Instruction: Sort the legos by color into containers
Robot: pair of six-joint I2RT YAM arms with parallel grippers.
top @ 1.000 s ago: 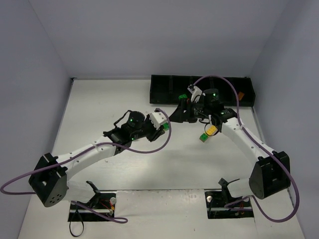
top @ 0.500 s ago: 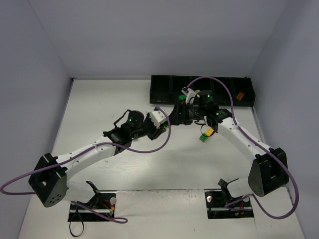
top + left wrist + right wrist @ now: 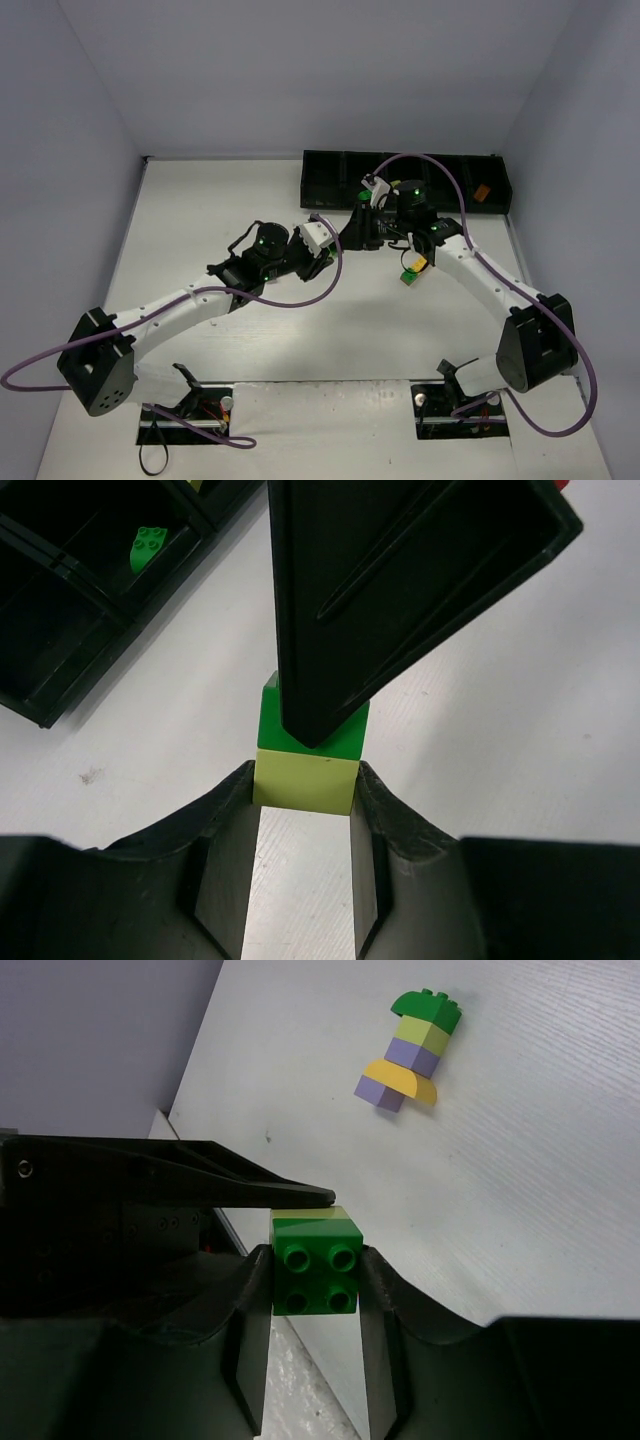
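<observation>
A dark green brick (image 3: 315,1278) is stuck to a pale yellow-green brick (image 3: 305,780). They are in the middle of the table, on the near side of the black tray (image 3: 320,195). The right gripper (image 3: 316,1260) pinches the green one. The left gripper (image 3: 303,792) pinches the pale one. Both pairs of fingers press tight on the sides.

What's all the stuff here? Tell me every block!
lime brick: 1, lime, in left gripper
dark green brick: 1, green, stuck to it, in right gripper
brick stack: 1, green-lime-lavender-yellow-lavender, lying on table
yellow and green bricks: count unclear, table, under right arm
tray: 1, black, far edge; holds green brick, orange brick
table: 1, white
left gripper: 1, black, shut on lime brick
right gripper: 1, black, shut on dark green brick
</observation>
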